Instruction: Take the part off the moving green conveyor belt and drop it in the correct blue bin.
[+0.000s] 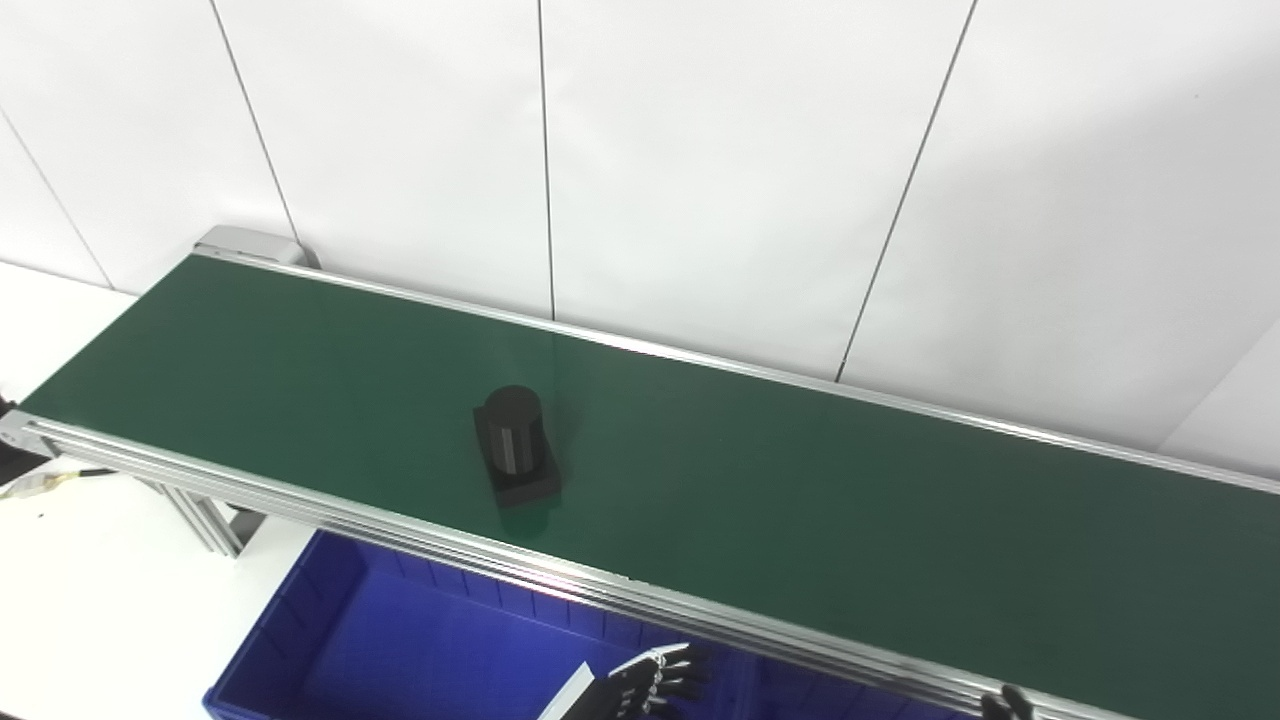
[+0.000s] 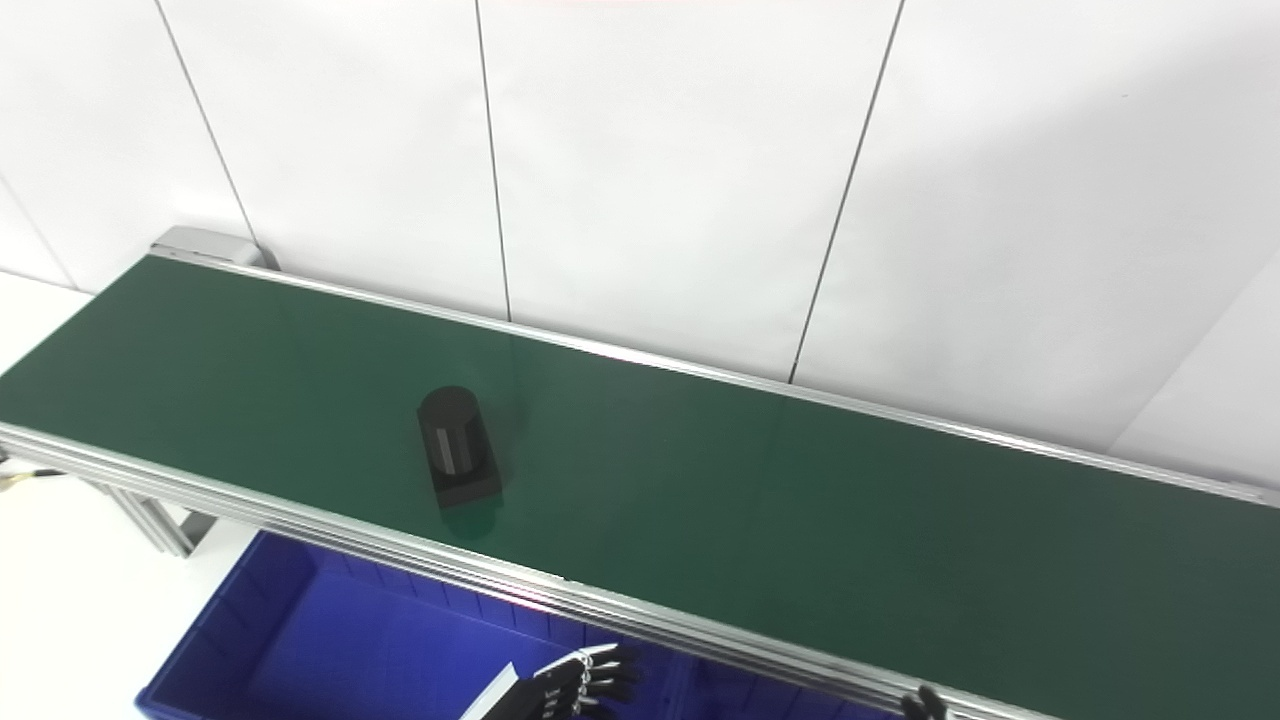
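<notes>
A black part (image 1: 515,443), a cylinder on a rectangular base, stood on the green conveyor belt (image 1: 800,480), left of its middle and nearer the front rail. The left hand (image 1: 655,682) hovered low over the blue bin (image 1: 330,640), fingers spread and holding nothing, well short of the part. Only a tip of the right hand (image 1: 1008,702) showed; its state could not be told.

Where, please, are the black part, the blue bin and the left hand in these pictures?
black part (image 1: 514,443), left eye view, on the side of its round upper body.
blue bin (image 1: 300,605), left eye view, on its ribbed left inner wall.
left hand (image 2: 585,682), right eye view, on the fingers above the bin.
</notes>
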`<state>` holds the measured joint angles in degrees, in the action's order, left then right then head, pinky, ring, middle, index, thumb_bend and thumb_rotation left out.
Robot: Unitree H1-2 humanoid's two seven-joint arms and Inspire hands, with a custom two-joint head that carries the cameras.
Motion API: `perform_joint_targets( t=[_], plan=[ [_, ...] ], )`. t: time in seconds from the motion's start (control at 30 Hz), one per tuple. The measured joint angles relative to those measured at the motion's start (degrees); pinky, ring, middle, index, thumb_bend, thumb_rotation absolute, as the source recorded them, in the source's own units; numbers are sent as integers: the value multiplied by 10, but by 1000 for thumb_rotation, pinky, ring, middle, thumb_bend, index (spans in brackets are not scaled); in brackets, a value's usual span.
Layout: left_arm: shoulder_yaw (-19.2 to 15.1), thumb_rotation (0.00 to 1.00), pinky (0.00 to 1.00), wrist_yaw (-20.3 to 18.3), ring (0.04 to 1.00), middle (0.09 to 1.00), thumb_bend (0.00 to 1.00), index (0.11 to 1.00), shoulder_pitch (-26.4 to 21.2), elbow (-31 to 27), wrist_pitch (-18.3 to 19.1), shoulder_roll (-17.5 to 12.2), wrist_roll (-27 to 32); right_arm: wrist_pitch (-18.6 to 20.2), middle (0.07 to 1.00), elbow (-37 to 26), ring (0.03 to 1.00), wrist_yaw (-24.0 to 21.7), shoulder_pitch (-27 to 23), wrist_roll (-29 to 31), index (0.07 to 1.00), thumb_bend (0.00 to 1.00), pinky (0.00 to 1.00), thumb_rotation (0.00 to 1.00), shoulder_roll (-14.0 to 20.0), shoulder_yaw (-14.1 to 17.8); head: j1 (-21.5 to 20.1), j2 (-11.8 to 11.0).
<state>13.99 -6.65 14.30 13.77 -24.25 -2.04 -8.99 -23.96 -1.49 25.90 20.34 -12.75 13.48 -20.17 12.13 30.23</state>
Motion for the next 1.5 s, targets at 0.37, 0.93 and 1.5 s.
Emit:
perform_joint_targets(
  t=[0.37, 0.93, 1.5],
  plan=[
    [6, 125, 690, 13, 776, 814, 996, 837, -12, 13, -1, -2, -4, -2, 885, -72, 845, -31, -46, 8, 896, 859, 788, 506, 9, 41, -8, 1],
    [9, 139, 688, 13, 781, 829, 990, 850, -24, 28, -1, -3, 7, 118, 813, -106, 783, -197, -168, -58, 866, 858, 760, 387, -28, 98, -30, 10],
    [7, 142, 679, 13, 774, 827, 974, 857, -3, 7, -1, -1, 5, 292, 840, -50, 793, -307, -307, -140, 886, 918, 704, 516, -71, 50, -48, 25]
  ],
)
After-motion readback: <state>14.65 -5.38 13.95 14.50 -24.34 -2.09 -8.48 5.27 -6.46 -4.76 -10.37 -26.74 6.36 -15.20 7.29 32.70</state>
